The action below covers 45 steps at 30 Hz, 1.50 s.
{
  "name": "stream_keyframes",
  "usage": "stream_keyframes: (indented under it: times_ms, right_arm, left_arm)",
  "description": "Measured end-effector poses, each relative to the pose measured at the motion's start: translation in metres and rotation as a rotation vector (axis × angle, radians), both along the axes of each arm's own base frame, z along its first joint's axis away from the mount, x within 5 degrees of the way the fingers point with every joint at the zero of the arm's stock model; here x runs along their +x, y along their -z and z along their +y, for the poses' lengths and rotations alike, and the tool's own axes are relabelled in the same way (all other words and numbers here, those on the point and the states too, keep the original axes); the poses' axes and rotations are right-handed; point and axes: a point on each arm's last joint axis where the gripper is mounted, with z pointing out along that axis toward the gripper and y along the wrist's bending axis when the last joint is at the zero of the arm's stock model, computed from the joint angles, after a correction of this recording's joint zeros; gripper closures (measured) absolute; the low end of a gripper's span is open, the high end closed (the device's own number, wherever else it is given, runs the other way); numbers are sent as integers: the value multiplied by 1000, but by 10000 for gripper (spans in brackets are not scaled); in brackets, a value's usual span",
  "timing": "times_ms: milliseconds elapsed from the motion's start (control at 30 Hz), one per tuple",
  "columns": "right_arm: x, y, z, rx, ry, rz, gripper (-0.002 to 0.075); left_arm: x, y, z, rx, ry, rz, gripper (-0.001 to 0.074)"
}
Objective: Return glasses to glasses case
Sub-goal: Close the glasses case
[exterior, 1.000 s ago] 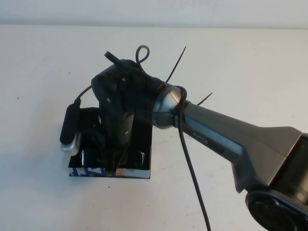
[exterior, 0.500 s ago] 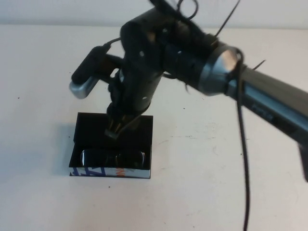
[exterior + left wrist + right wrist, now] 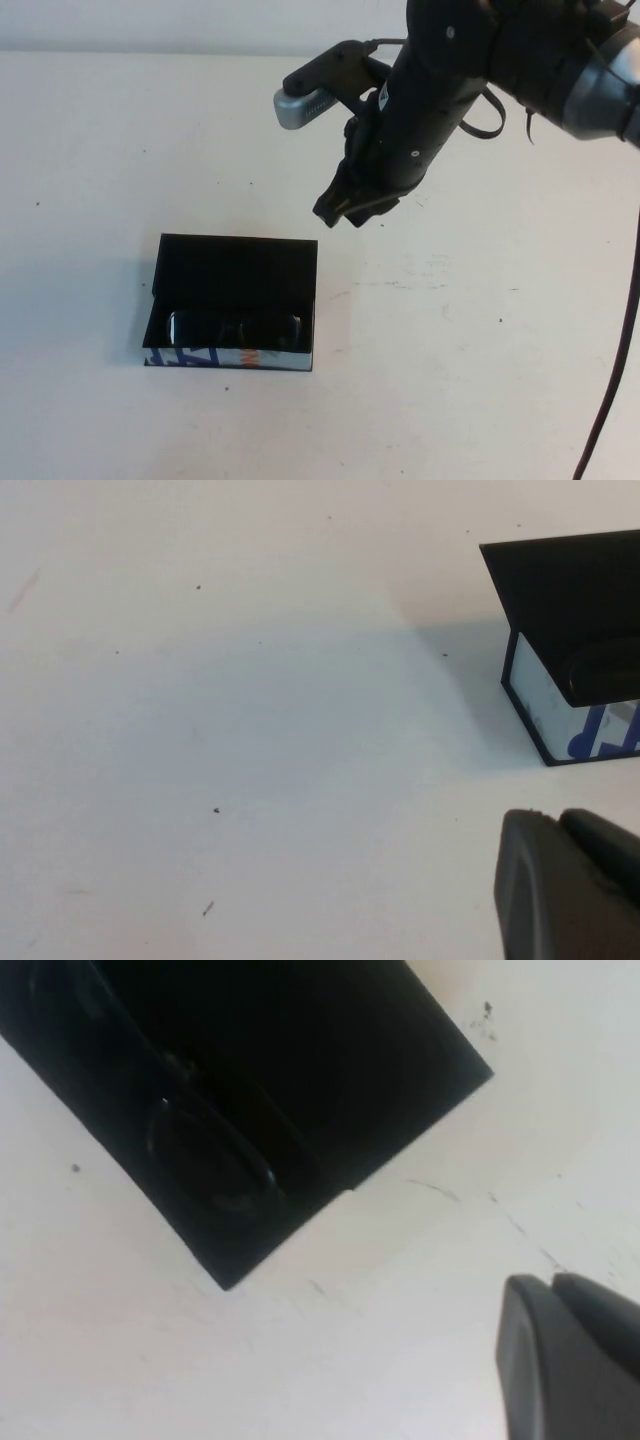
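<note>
A white table (image 3: 480, 380) (lightly speckled) carries only the black glasses case (image 3: 235, 265).

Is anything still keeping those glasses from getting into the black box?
No. The glasses already lie inside the case. The right gripper hangs above the table beside it, holding nothing; the left gripper is also above the table.

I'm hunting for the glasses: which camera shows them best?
The high view: the glasses lie whole inside the glasses case, below the raised right pincer. The right wrist view shows them dimly; the left wrist view shows only one end.
</note>
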Motion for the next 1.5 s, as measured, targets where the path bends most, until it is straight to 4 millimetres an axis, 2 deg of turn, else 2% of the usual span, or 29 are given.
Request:
stream_keyframes:
  times_ms: [400,600,767,867,1033,1200,1300,1400,1500]
  right_arm:
    - [-6,-4,11,141,-60,63,737]
    - [-4,-5,12,159,-49,47,737]
    - [-1,-6,14,191,-20,24,737]
    - [1,-2,16,194,-4,31,737]
    - [11,19,19,179,31,82,737]
    - [18,28,14,168,53,114,737]
    - [21,27,9,183,69,125,737]
    - [23,27,7,190,77,123,737]
    - [26,26,7,206,85,103,737]
  left_arm:
    - [1,-4,0,-24,-2,-44,738]
    - [4,-25,-3,-437,-45,-205,738]
    - [4,-30,-2,-608,-69,-232,738]
    - [4,-32,-6,-672,-58,-142,738]
    - [13,-54,-18,-637,-34,148,738]
    - [38,-69,-31,-468,30,452,738]
    - [55,-72,-41,-386,140,589,738]
    - [75,-70,-53,-375,250,681,738]
    - [94,-59,-62,-390,313,728,738]
